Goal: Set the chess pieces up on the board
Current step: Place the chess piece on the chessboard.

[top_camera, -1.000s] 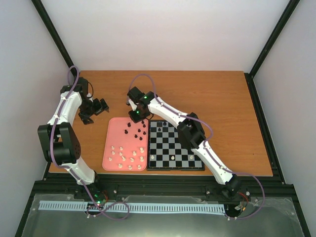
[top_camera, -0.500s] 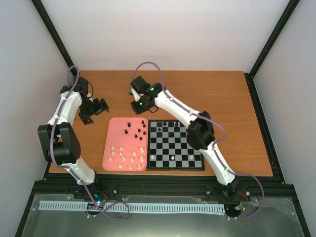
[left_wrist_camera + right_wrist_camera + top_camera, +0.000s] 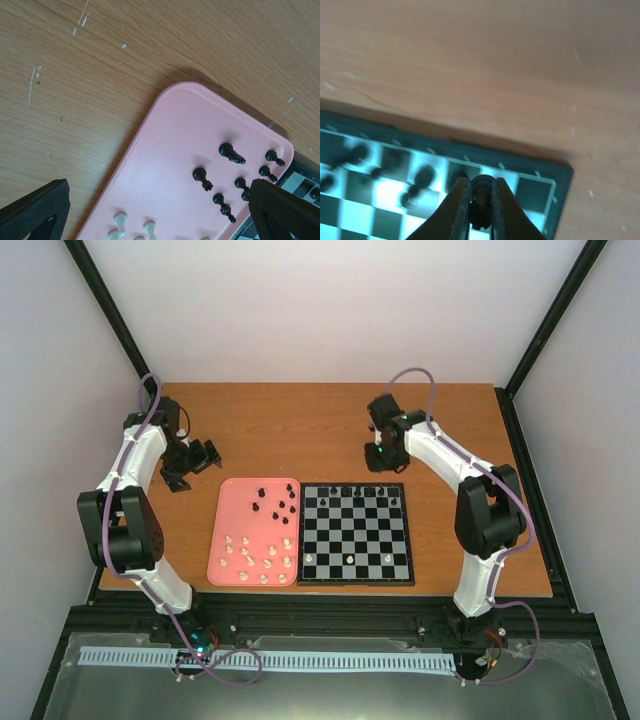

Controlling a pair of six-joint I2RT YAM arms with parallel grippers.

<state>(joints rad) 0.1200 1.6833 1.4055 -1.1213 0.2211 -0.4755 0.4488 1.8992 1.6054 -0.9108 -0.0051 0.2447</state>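
Note:
My right gripper [image 3: 384, 462] hangs over the far right part of the chessboard [image 3: 355, 532]. In the right wrist view it [image 3: 481, 207] is shut on a black chess piece [image 3: 481, 192] above the board's far row [image 3: 535, 172], near the corner. Several black pieces [image 3: 352, 490] stand on the far row, and three white ones [image 3: 348, 558] near the front. My left gripper [image 3: 192, 467] is open and empty over the table, left of the pink tray [image 3: 232, 510]. The tray's black pieces [image 3: 231, 153] are off to its right.
The pink tray [image 3: 165, 135] lies against the board's left side. It holds several black pieces [image 3: 275, 498] at its far end and several white pieces [image 3: 256, 555] at its near end. Wooden table [image 3: 450, 420] surrounds both. Black frame posts stand at the back corners.
My right arm has swung from over the tray's far right end across to the board's far right part, with the black piece in its jaws. The left arm has not moved.

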